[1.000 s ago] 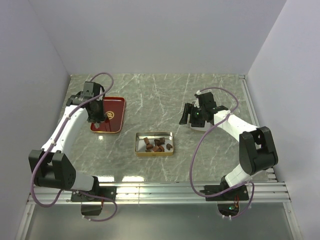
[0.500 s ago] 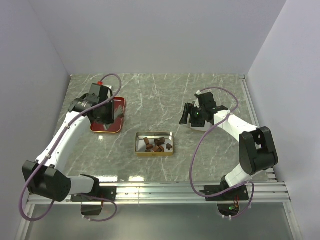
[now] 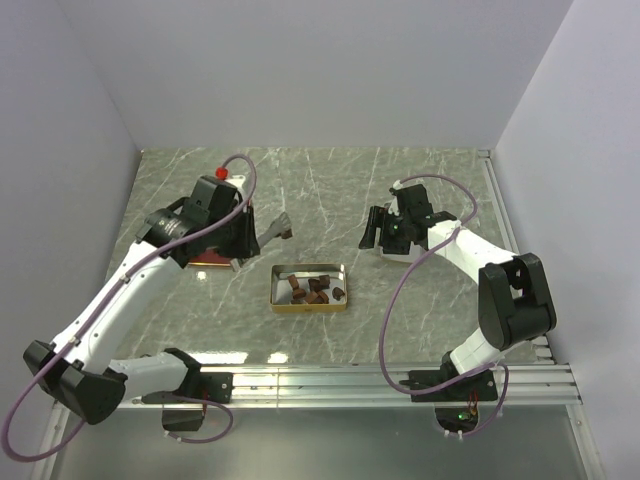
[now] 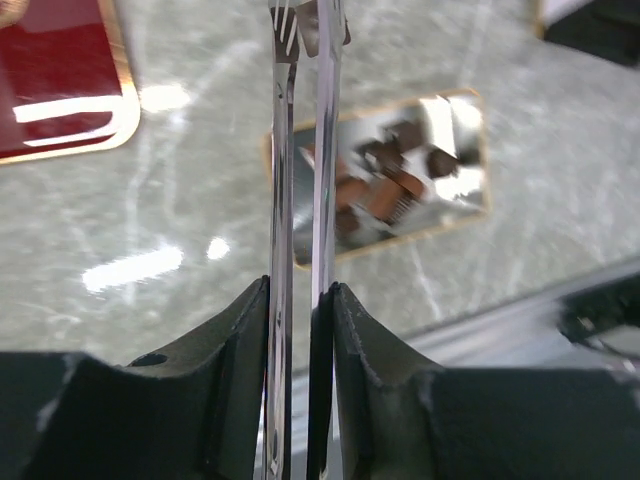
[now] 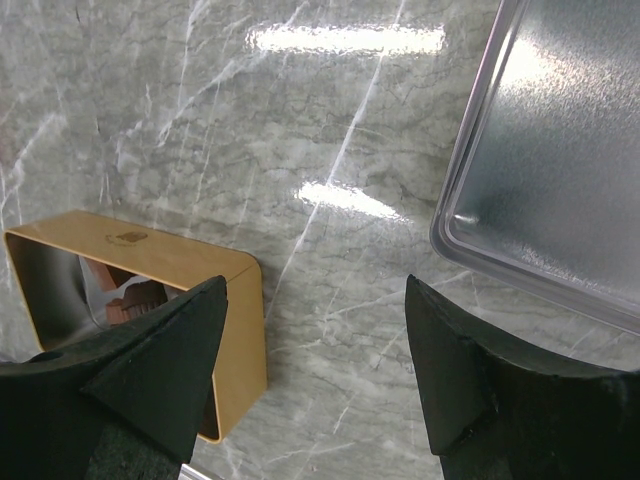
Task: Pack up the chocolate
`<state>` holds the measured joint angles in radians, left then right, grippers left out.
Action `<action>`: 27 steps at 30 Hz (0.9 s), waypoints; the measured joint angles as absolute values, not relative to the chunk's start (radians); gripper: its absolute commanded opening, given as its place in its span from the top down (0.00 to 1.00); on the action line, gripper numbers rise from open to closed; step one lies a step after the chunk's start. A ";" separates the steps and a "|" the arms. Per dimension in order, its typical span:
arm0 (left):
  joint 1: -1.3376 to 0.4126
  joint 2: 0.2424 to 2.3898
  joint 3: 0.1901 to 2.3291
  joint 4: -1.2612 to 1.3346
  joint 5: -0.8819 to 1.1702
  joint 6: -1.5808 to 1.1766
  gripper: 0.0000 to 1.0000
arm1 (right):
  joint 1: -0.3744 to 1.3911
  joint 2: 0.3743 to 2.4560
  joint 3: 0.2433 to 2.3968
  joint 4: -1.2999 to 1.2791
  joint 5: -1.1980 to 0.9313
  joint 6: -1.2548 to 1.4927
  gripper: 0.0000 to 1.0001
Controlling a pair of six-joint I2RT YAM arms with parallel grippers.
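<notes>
Several small dark brown chocolate lumps (image 3: 312, 289) lie in an open gold tin (image 3: 309, 303) at the table's middle; the left wrist view shows the lumps (image 4: 385, 185) in the tin (image 4: 476, 125) too. My left gripper (image 3: 250, 237) is shut on a pair of metal tongs (image 3: 278, 227), held in the air left of and behind the tin. In the left wrist view the tongs (image 4: 300, 160) run up between my fingers (image 4: 300, 300), their tips beyond the tin's far edge. My right gripper (image 3: 376, 230) is wide open and empty (image 5: 320, 370), right of the tin (image 5: 190, 275).
A red lid with a gold rim (image 3: 205, 258) lies on the left, partly under my left arm, and shows in the left wrist view (image 4: 60, 90). A shiny silver tray (image 5: 560, 150) lies by my right gripper. Walls close the back and sides.
My left arm has swung right from over the red lid toward the tin, carrying the tongs. The right arm has not moved.
</notes>
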<state>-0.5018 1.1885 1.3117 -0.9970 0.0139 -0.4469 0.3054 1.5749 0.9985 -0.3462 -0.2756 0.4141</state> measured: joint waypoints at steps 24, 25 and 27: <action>-0.717 1.129 1.245 -1.127 0.017 -0.566 0.64 | 0.305 1.566 0.999 -0.346 -0.256 0.414 0.21; -0.721 1.129 1.244 -1.129 0.017 -0.566 0.64 | 0.305 1.566 0.999 -0.346 -0.256 0.414 0.21; -0.728 1.129 1.242 -1.133 0.017 -0.566 0.61 | 0.305 1.566 0.999 -0.347 -0.256 0.414 0.21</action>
